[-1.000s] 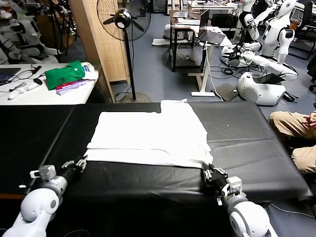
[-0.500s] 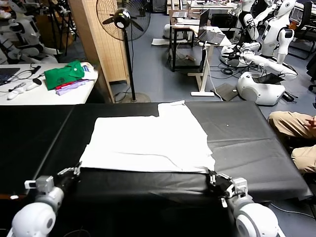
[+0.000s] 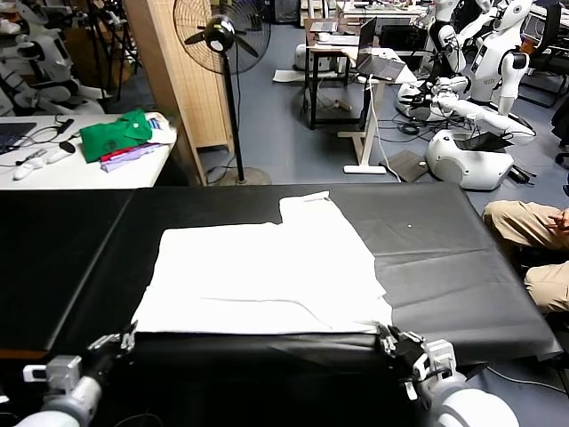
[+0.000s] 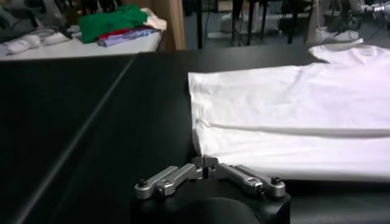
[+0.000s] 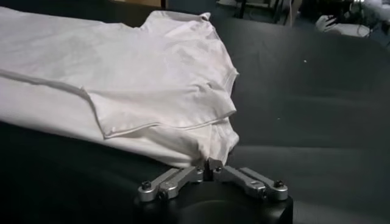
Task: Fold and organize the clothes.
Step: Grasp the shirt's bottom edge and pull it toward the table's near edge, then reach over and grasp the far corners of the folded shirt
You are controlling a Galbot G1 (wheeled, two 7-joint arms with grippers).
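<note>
The white T-shirt (image 3: pixel 258 276) lies flat on the black table (image 3: pixel 462 267), plain side up, with one sleeve (image 3: pixel 307 203) pointing to the far side. Its near hem runs along the table's front edge. My left gripper (image 3: pixel 124 338) is at the hem's left corner; in the left wrist view the gripper (image 4: pixel 204 165) has its fingertips pressed together at the corner of the shirt (image 4: pixel 292 109). My right gripper (image 3: pixel 391 340) is at the right corner; in the right wrist view the gripper (image 5: pixel 210 167) is opening at the cloth (image 5: pixel 122 73) where it bunches.
A white side table (image 3: pixel 53 173) at the far left carries a green garment (image 3: pixel 116 133) and small devices. A standing fan (image 3: pixel 222 36) is behind the black table. A seated person's legs (image 3: pixel 533 240) are at the right edge.
Both grippers drew back toward me with the hem's corners. The shirt slid nearer to the front edge and its folded near strip moved with it.
</note>
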